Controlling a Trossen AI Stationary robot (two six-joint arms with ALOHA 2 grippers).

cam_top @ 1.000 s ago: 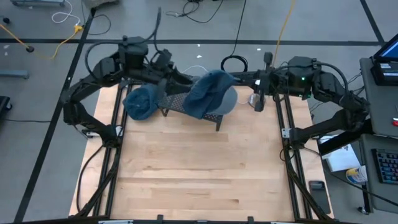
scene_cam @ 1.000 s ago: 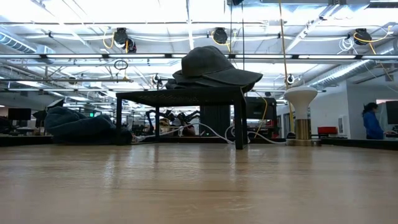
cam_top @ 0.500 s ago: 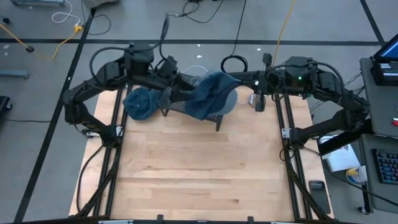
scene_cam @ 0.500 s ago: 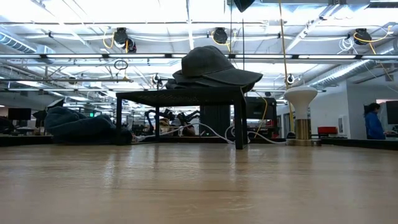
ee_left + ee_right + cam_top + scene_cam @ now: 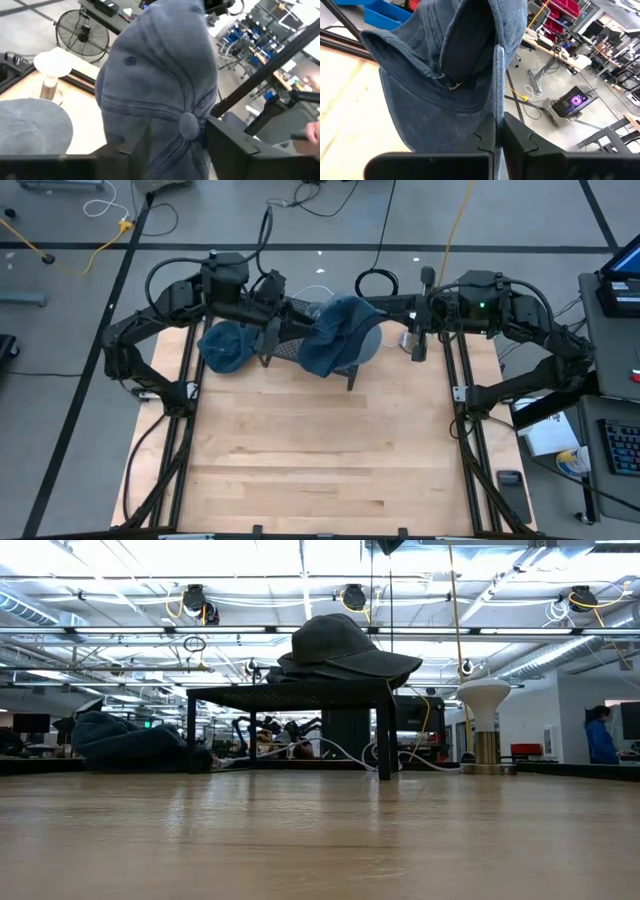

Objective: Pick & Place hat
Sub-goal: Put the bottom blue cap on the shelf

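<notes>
A blue denim cap (image 5: 335,330) hangs in the air over the black stand (image 5: 300,348) at the table's far edge. My right gripper (image 5: 388,310) is shut on it, coming from the table's right. My left gripper (image 5: 277,323) is open; its fingers stand on either side of the cap's crown (image 5: 160,85), near the top button (image 5: 189,125). Grey caps (image 5: 340,645) are stacked on top of the stand (image 5: 290,692). Another blue cap (image 5: 224,345) lies on the table left of the stand. My right gripper (image 5: 499,131) pinches a thin edge of the blue cap (image 5: 499,90) between its two fingers, reaching level from the table's right. The cap is lifted clear, its hollow inside and back strap (image 5: 451,84) facing the wrist camera. My left gripper: I cannot tell whether its fingers touch the crown.
A white mushroom-shaped post (image 5: 412,340) stands right of the black stand, also in the low view (image 5: 485,695). The wooden table top (image 5: 320,450) stretches toward the near edge. A person (image 5: 600,735) is far off in the room.
My left gripper has moved toward the table's right, closing in on the held cap's crown. The right gripper and the cap have stayed about where they were.
</notes>
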